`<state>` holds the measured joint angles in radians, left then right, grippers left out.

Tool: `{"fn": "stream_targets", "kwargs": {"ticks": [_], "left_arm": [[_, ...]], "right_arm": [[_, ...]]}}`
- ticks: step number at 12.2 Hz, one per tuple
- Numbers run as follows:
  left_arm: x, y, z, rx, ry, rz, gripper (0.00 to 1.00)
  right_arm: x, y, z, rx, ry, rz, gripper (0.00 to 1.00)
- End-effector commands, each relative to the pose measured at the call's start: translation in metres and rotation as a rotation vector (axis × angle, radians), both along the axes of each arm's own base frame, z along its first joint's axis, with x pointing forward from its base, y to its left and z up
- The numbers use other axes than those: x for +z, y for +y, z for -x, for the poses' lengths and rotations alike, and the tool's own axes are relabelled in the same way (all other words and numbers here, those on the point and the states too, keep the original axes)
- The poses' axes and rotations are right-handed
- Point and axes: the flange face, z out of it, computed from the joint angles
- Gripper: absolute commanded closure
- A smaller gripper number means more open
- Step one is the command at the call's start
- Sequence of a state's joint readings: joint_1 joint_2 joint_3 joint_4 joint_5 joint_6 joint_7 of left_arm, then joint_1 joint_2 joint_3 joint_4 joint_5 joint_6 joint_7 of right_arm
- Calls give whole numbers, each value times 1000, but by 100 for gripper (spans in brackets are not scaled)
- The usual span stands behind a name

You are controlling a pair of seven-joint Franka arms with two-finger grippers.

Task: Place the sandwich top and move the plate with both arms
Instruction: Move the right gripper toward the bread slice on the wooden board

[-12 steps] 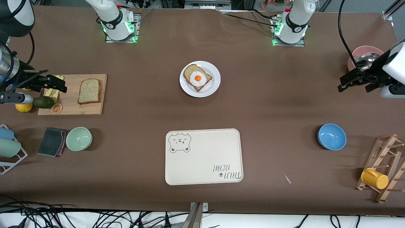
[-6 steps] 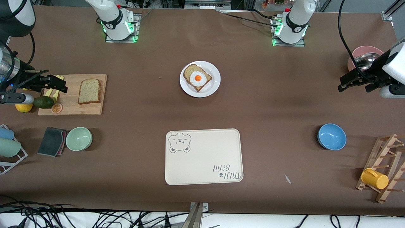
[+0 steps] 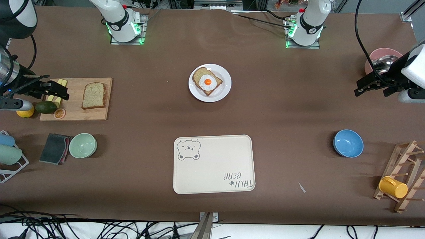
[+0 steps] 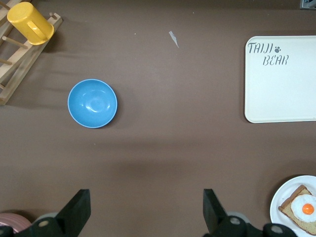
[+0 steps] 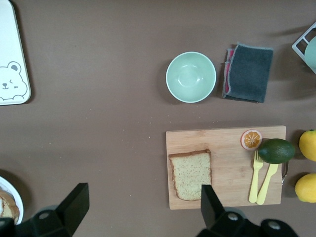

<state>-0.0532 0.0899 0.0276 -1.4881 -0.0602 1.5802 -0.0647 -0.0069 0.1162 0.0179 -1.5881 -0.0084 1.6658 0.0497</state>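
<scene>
The sandwich top [image 3: 94, 95] lies flat on a wooden cutting board [image 3: 74, 114] toward the right arm's end of the table; it also shows in the right wrist view [image 5: 191, 174]. The white plate [image 3: 225, 90] holds a bread slice with a fried egg [image 3: 207, 81] at mid-table, near the bases. My right gripper [image 3: 63, 90] is open and empty, up over the board's outer end beside the bread [image 5: 144, 192]. My left gripper [image 3: 359, 88] is open and empty over bare table at the left arm's end [image 4: 146, 197].
A cream bear-print tray [image 3: 212, 166] lies nearer the camera than the plate. A blue bowl [image 3: 348, 143], a mug rack with a yellow mug [image 3: 393, 187] and a pink bowl [image 3: 382, 54] are at the left arm's end. A green bowl [image 3: 83, 145], a grey cloth [image 3: 54, 148] and an avocado [image 3: 45, 107] are near the board.
My right gripper has shifted very slightly toward its own end of the table. The left arm and all the objects have not moved.
</scene>
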Motion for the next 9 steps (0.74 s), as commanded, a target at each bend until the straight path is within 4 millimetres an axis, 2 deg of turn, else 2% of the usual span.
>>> {"fn": "stream_targets", "kwargs": {"ticks": [1,4,9], "left_arm": [[4,-5,1,-6,18,2,0],[2,-10,2,-19,28,-2,0],[1,-9,1,-24,29,-29,0]], "right_arm": [[5,1,1,-17,-5,13,0],[1,0,2,-22,5,17,4],[-10,-1,12,-10,47,15,1]]}}
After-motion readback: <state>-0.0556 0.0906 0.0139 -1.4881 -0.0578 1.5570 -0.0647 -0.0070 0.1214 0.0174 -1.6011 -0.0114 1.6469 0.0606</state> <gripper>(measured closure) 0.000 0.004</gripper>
